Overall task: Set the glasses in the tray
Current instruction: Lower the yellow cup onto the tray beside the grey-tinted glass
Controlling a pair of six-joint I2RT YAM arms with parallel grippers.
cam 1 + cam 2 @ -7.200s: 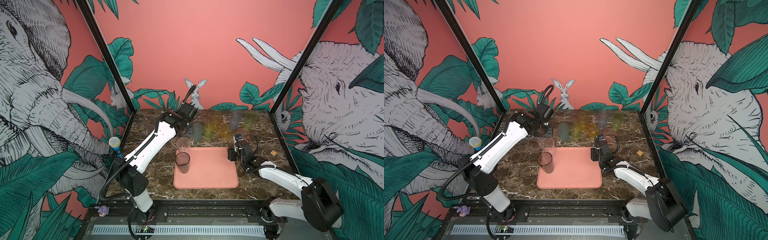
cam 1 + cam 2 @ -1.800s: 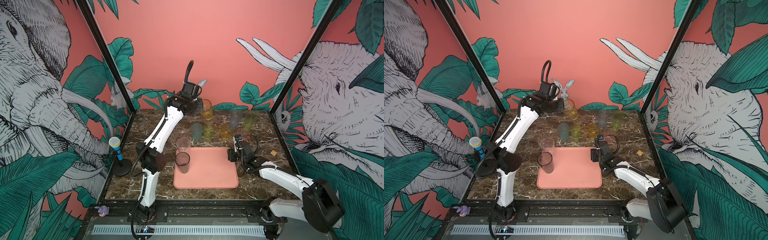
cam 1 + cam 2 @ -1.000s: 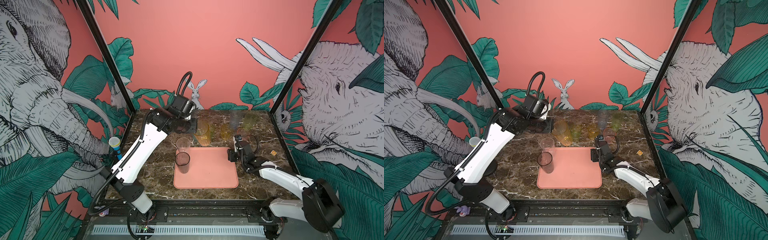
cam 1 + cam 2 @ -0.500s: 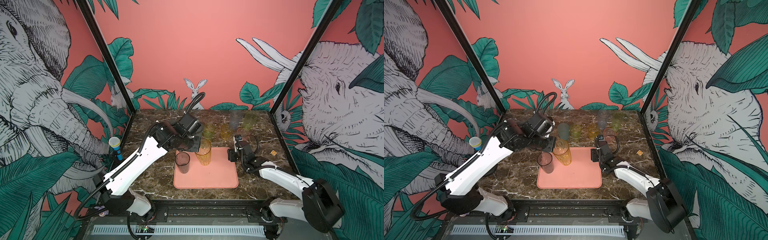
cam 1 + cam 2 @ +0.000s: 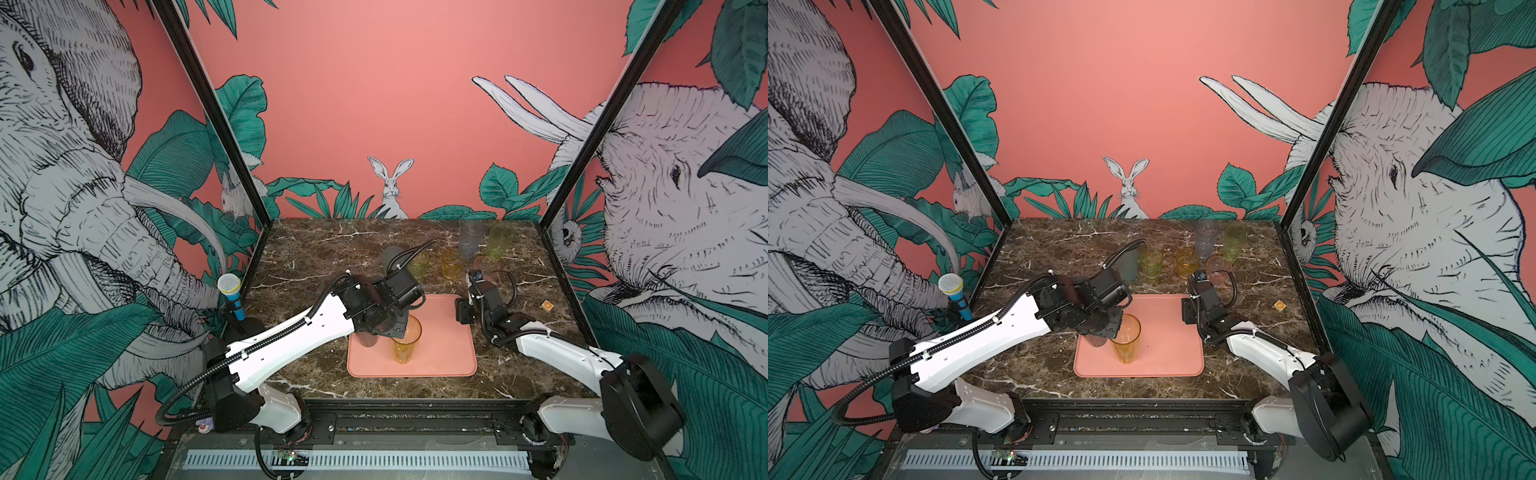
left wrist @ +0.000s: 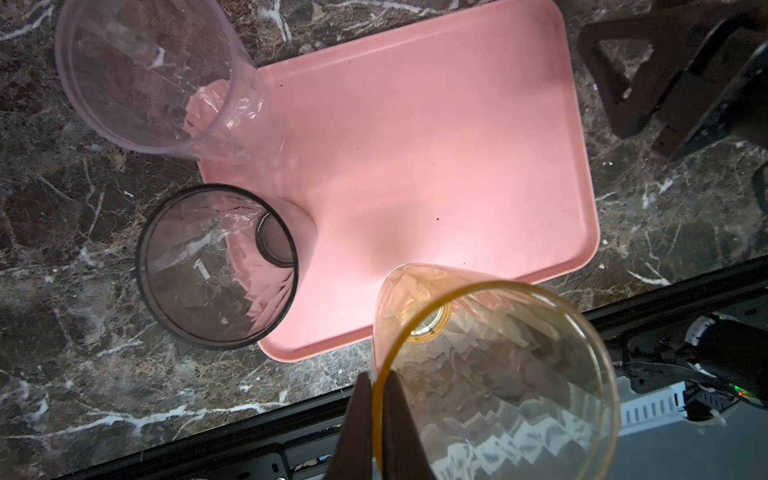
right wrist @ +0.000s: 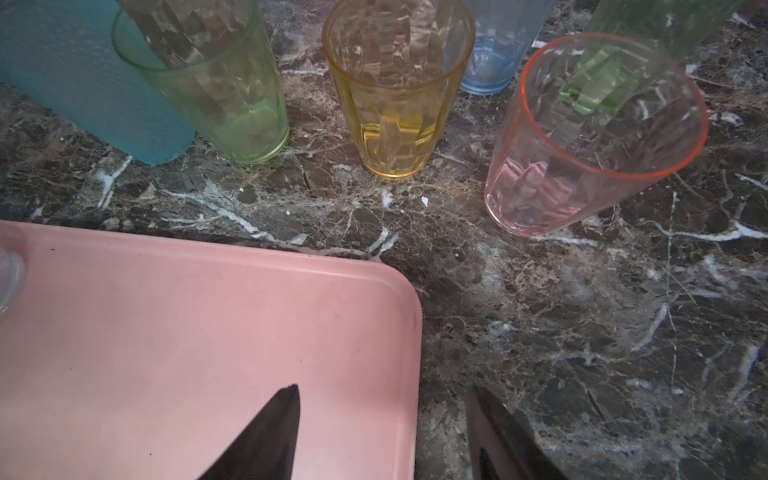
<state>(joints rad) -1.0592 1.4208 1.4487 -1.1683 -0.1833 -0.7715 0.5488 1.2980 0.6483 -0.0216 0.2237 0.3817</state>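
Glasses crowd this scene: a tall faceted amber tumbler [image 6: 490, 374] is pinched at its thin rim by the left gripper [image 6: 374, 415], its base over the near-left part of the smooth salmon tray [image 5: 449, 332]; whether it touches cannot be told. A smoky dark tumbler [image 6: 216, 266] and a clear one [image 6: 158, 83] stand along the tray's left edge. Behind the tray, on veined brown marble [image 7: 582, 332], stand frosted teal [image 7: 83, 83], yellow-green [image 7: 216, 91], short amber [image 7: 395, 104] and pink [image 7: 590, 137] tumblers. The right gripper [image 7: 382, 432] hangs spread and empty over the tray's far right corner.
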